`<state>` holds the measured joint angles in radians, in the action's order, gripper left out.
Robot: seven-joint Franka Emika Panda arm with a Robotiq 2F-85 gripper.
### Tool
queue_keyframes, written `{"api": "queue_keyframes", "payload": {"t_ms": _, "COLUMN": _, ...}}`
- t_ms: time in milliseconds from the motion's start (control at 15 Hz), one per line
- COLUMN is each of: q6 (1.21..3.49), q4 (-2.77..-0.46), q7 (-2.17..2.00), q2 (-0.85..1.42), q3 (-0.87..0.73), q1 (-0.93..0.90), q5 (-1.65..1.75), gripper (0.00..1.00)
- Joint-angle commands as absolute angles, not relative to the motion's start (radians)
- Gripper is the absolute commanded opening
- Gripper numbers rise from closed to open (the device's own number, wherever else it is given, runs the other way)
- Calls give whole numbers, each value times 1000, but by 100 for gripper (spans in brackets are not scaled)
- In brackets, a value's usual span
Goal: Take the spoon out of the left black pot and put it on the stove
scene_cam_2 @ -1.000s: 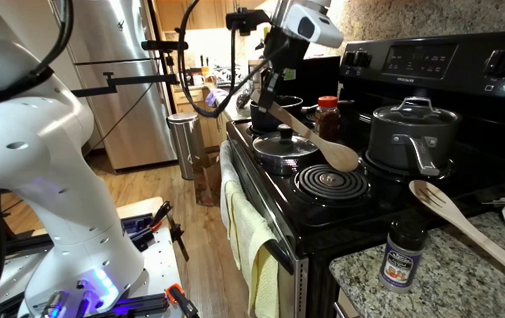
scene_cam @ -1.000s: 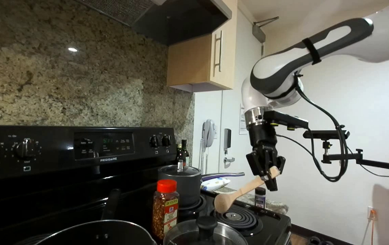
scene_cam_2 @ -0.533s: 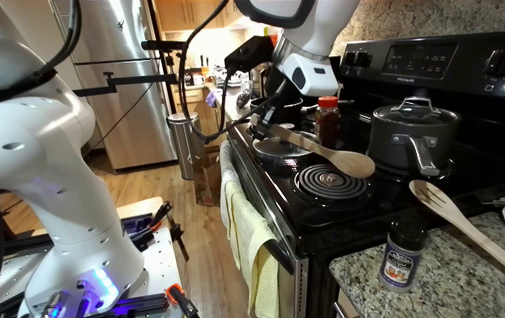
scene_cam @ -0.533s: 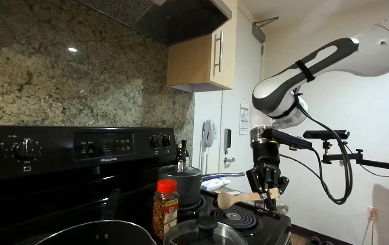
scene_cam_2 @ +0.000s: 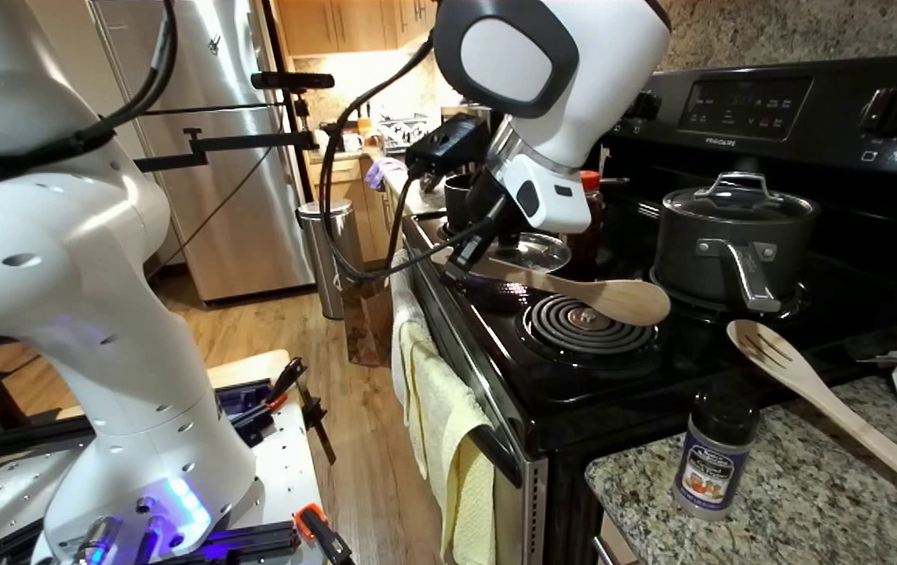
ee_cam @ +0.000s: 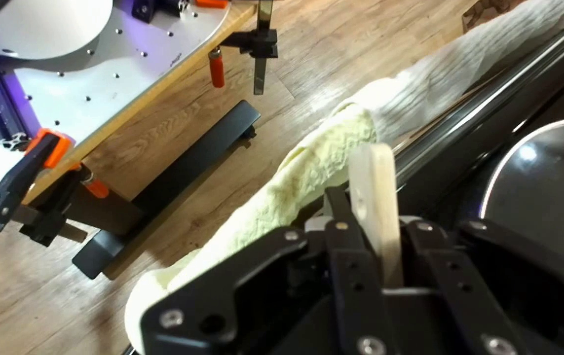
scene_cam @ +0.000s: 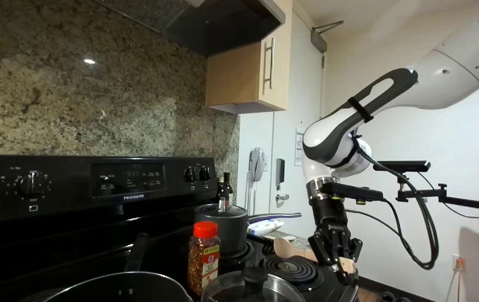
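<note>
From left in an exterior view, a white robot arm (scene_cam_2: 134,322) stands on a perforated plate (scene_cam_2: 282,475), a blue light (scene_cam_2: 187,502) glowing at its base, before a stainless-steel refrigerator (scene_cam_2: 220,227) and a steel trash can (scene_cam_2: 315,275) on a wood floor (scene_cam_2: 366,439). Towels (scene_cam_2: 452,439) hang along the front of the stove (scene_cam_2: 550,380), a glossy black range. The arm's far end hangs from above at mid-view, wrist bent downward, the gripper (scene_cam_2: 461,263) slanting toward the range's front edge with its fingers clamped on the handle of the spoon (scene_cam_2: 597,293); the wrist view shows the handle's end jutting up between them. Behind the gripper sits the black pot (scene_cam_2: 457,206), largely hidden. The spoon, light tan wood with a rounded oval bowl, stretches rightward past a glass-lidded pan (scene_cam_2: 546,249) and a red-capped jar (scene_cam_2: 588,235), its bowl overlapping the edge of a coil burner (scene_cam_2: 574,333) in that view; whether it touches the stove cannot be told. Farther right, a black-capped spice jar (scene_cam_2: 711,463) stands on a granite counter (scene_cam_2: 801,502), a lidded dark saucepan (scene_cam_2: 691,259) sits on the range, and a slotted wooden spoon (scene_cam_2: 797,373) lies with its handle running out of view.
</note>
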<state>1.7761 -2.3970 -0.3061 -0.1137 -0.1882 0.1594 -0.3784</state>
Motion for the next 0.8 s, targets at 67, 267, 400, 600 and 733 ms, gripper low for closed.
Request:
{"api": "queue_keyframes", "payload": {"t_ms": 67, "q6": 1898, "q4": -2399, "q7": -344, "q2": -74, "q3": -168, "q1": 167, "q5": -254, "gripper": 1}}
{"api": "queue_keyframes", "payload": {"t_ms": 267, "q6": 1938, "q4": -2409, "q7": -358, "q2": -72, "q3": -156, "q1": 155, "q5": -174, "gripper": 1}}
{"api": "queue_keyframes", "payload": {"t_ms": 400, "q6": 1963, "q4": -2418, "q7": -387, "q2": -83, "q3": -142, "q1": 146, "q5": -135, "gripper": 1}}
{"api": "queue_keyframes", "payload": {"t_ms": 600, "q6": 1964, "q4": -2423, "q7": -434, "q2": -99, "q3": -119, "q1": 136, "q5": -94, "gripper": 32}}
{"api": "queue_keyframes", "payload": {"t_ms": 733, "q6": 1958, "q4": -2424, "q7": -459, "q2": -106, "q3": -111, "q1": 132, "q5": -84, "gripper": 43}}
